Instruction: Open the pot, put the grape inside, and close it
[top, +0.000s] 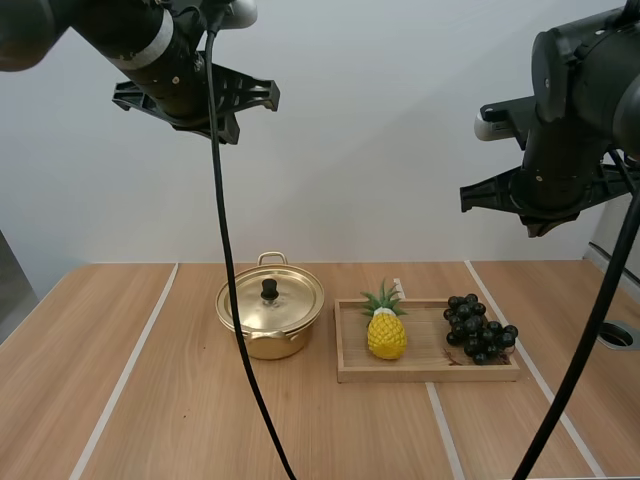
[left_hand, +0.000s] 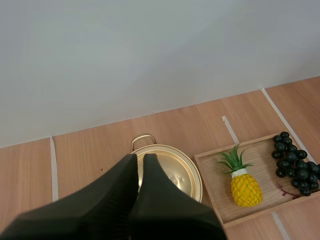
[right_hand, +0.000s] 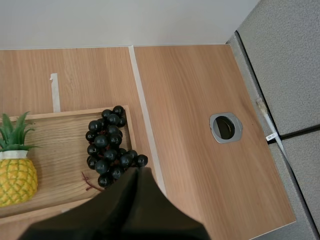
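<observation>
A gold pot stands on the table with its lid on, black knob up. To its right, a bunch of dark grapes lies at the right end of a wooden tray. Both arms hang high above the table, the left arm over the pot side and the right arm over the tray side. My left gripper is slightly open above the pot. My right gripper is shut, its tip high above the grapes.
A toy pineapple lies in the tray's left half, beside the grapes. A round metal grommet hole is set in the table right of the tray. White tape lines cross the wooden tabletop. The table's right edge is near the hole.
</observation>
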